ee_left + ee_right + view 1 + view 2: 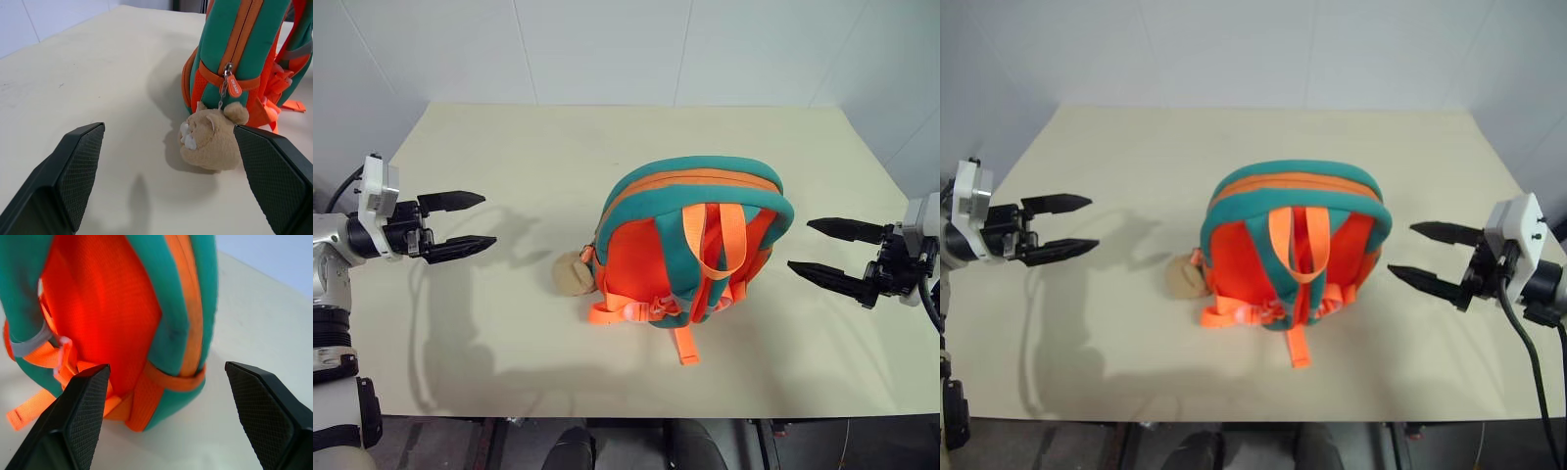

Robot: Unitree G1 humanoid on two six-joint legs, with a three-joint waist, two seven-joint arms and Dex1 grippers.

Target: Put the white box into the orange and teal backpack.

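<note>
One orange and teal backpack stands upright near the middle of the beige table, its strap side turned toward the robot and its teal-trimmed top arching away toward the white wall. Two teal shoulder straps run down its back from a single top loop, and loose orange webbing ends trail onto the table at its base. One tan plush toy lies on the table touching the backpack's lower left corner; in the left wrist view it hangs from an orange zipper pull on the backpack's side zipper, which is closed along the stretch seen there. No white box can be seen on the table beside the backpack, so where it is cannot be told. Two grippers flank the backpack, one on each side, both above the table and clear of it. The left gripper hovers well to the left of the backpack, pointing toward it, its two black fingers spread apart with nothing between them. The right gripper hovers just off the backpack's right side, also aimed at it, its two fingers likewise spread wide and empty. In the right wrist view the backpack's teal edge and orange side strap sit between that gripper's fingers but farther out, untouched.
</note>
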